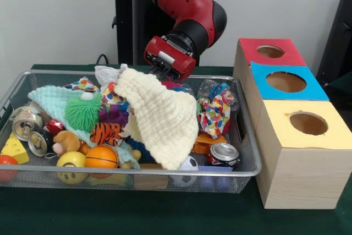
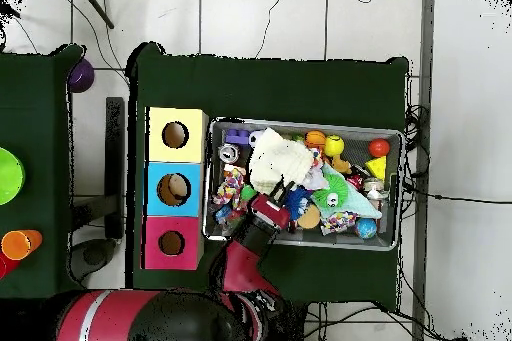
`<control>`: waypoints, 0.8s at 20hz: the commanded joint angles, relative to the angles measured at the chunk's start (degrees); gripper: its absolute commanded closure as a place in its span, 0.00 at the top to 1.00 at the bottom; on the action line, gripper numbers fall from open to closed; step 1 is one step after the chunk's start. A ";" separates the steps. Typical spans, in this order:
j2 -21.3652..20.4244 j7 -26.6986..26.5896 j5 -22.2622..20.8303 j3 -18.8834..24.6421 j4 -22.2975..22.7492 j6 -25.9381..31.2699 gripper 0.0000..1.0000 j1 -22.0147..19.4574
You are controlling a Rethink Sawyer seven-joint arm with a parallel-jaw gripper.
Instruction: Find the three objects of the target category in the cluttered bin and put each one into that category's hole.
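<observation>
Gripper (image 1: 159, 71) low at the back rim of the wire bin (image 1: 250, 169), its fingers hidden behind a cream knitted cloth (image 1: 159, 116) — cannot tell whether they pinch it. The cloth drapes from near the gripper down across the heap toward the front rim. Likely step: drag the cloth off to uncover the clutter; lift high and clear the rim. Yellow-topped hole (image 1: 308, 123) sits nearest, blue (image 1: 286, 82) and red (image 1: 270, 52) behind on the green counter (image 1: 165, 216).
</observation>
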 commanded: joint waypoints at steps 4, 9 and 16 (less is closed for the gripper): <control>0.51 20.01 17.30 13.53 3.63 3.22 0.00 3.83; 4.88 24.65 21.67 16.53 0.63 3.46 0.00 4.68; 13.17 27.41 42.59 17.97 -8.12 -11.92 0.00 11.86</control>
